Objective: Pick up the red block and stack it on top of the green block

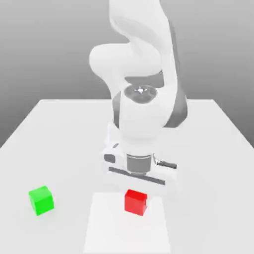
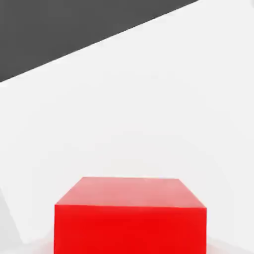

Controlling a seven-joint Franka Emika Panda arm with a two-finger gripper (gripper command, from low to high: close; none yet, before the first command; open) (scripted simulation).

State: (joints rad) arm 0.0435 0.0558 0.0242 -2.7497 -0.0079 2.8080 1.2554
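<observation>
Exterior view | red block (image 1: 135, 202): 1 | green block (image 1: 41, 200): 1 | table (image 1: 59, 134): 1

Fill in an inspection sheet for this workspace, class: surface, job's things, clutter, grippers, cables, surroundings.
Surface: flat white table, with a paler rectangular patch under the red block.
Job's things: red cube block resting on the table; green cube block apart, toward the exterior view's left, nothing on it.
Clutter: nothing seen.
Grippers: white arm's gripper behind the red block, open.
Cables: nothing seen.
Surroundings: plain grey backdrop.
</observation>
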